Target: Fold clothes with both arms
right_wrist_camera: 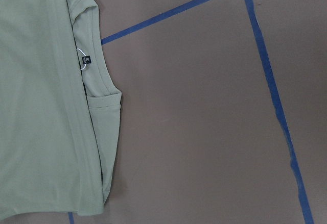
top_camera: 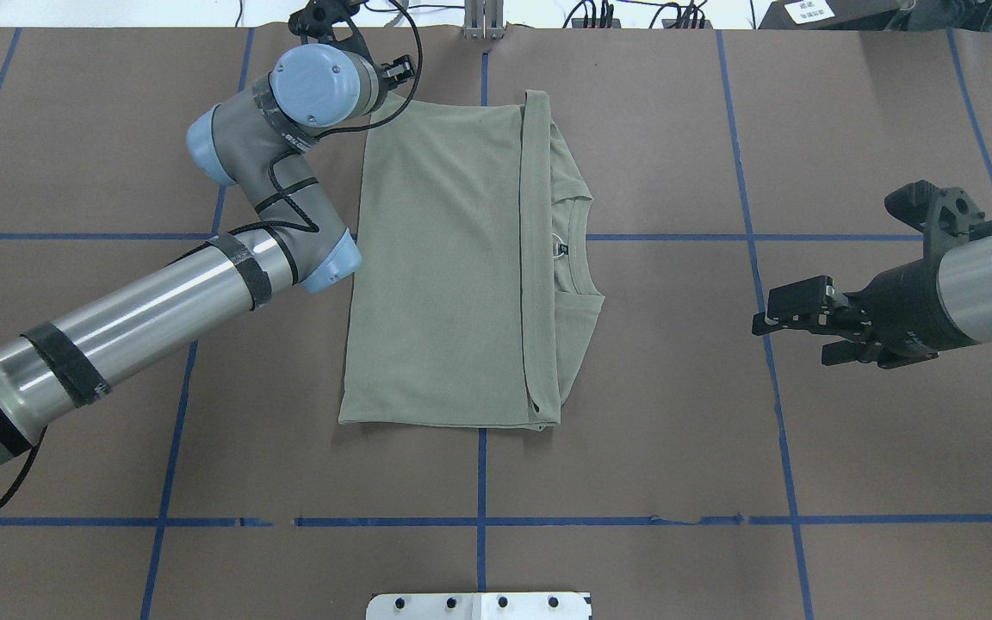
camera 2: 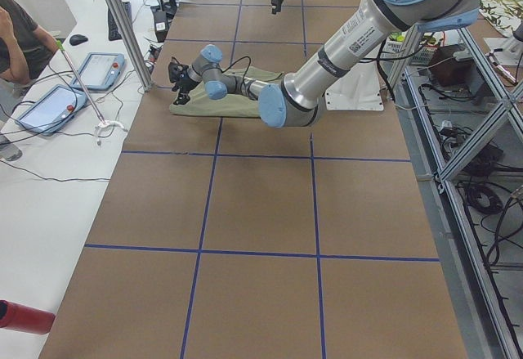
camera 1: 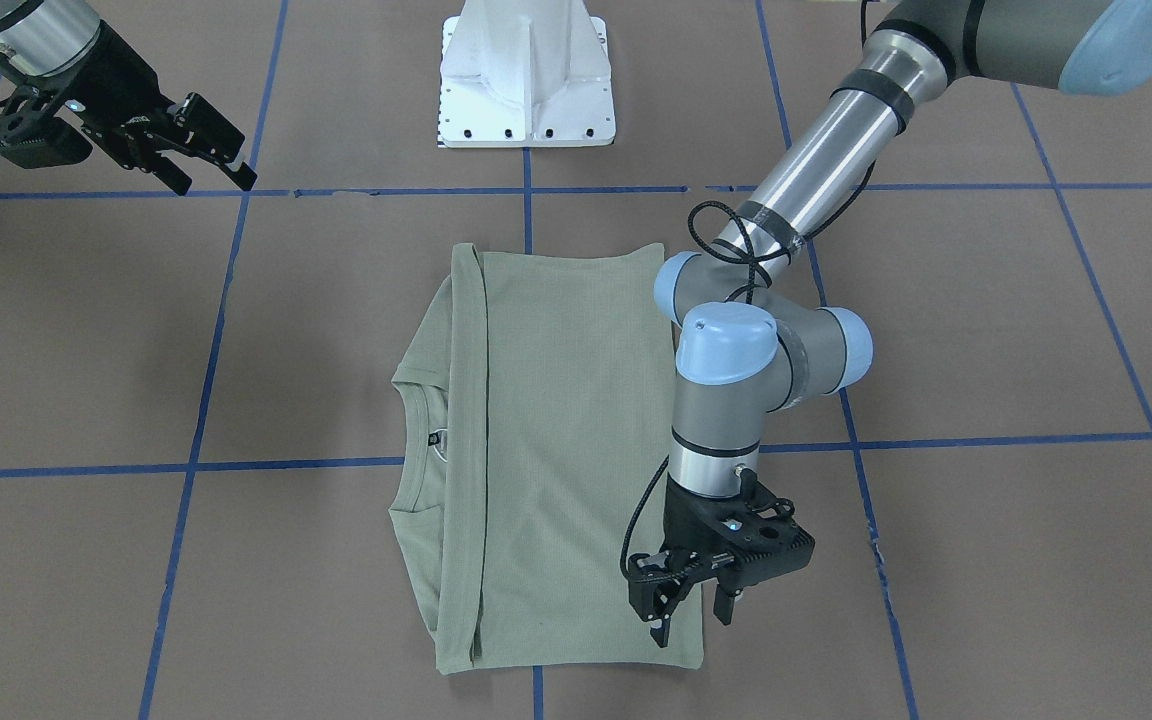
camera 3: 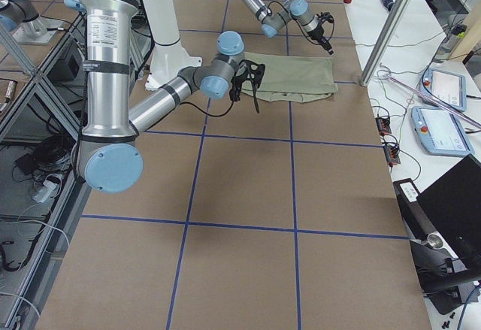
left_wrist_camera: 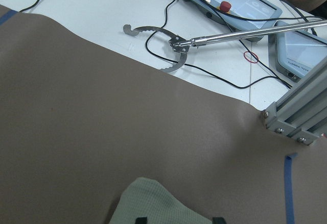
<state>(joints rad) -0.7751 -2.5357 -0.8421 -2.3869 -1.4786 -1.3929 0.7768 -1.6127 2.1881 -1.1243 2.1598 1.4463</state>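
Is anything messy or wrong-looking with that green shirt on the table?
Nothing looks damaged or spilled. The shirt lies flat and folded, with fairly straight edges. Only the side with its collar pokes out past the folded-over layer, so the folding looks unfinished rather than wrong. The left hand hangs open at one corner.

Built from shiny silver tubes and grey joints with round light-blue caps. Black tape bands on the left arm (top_camera: 160, 301), plus a thin black cable looped along it. Same colours on the right arm (top_camera: 970, 286). Black fingers (camera 1: 657, 612) at each end.
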